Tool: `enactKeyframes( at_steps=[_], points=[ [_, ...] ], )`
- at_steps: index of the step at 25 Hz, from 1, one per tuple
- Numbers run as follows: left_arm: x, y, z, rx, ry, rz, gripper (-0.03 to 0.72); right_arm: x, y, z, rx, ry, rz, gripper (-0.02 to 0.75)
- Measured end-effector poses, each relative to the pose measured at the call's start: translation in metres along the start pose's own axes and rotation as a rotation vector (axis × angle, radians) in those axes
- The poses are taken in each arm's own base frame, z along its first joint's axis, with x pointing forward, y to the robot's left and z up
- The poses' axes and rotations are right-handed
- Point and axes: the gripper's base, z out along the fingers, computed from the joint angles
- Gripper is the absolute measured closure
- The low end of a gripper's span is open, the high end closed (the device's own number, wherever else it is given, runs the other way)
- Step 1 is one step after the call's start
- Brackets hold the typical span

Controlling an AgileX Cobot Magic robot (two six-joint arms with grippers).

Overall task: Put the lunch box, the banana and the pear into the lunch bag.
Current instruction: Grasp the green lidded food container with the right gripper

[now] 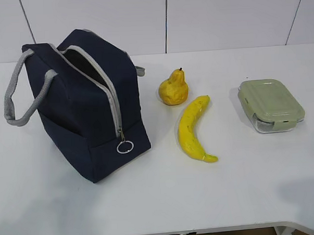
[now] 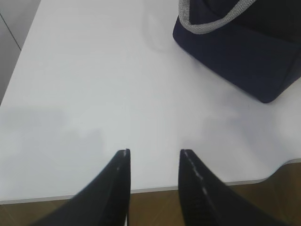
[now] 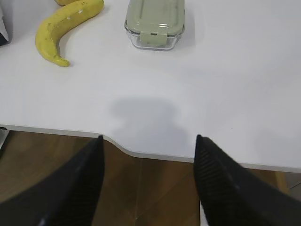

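Lunch bag point(image 1: 86, 102) at left of the exterior frame on the white table point(image 1: 165, 195), zipper parted along the top, metal ring pull point(image 1: 125, 147) hanging low at the front corner, grey handles point(image 1: 20, 97) drooping left. No readable brand, label or writing anywhere. Pear point(image 1: 173, 87) just right of the bag, upright, stem up; banana point(image 1: 195, 129) below it, curving toward the lower right, near the pear though contact cannot be told. Lunch box point(image 1: 270, 104) well apart at right, sage lid on.

Neither gripper visible from the exterior camera. Left gripper point(image 2: 154, 155) seen only by its wrist camera: jaws parted, holding nothing, poised over the near table edge, bag corner at upper right. Right gripper point(image 3: 148, 141) likewise spread wide and empty above the notched table edge, brown floor beneath; banana upper left, lunch box top centre. Broad bare tabletop between grippers and objects.
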Motion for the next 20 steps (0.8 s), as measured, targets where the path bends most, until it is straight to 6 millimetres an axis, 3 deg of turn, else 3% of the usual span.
enactKeyframes(
  at_steps=[20],
  points=[
    [0.0000,0.0000,0.0000,0.000,0.000,0.000,0.446,0.0000,0.0000,0.0000,0.000,0.000,0.000,0.243]
  ],
)
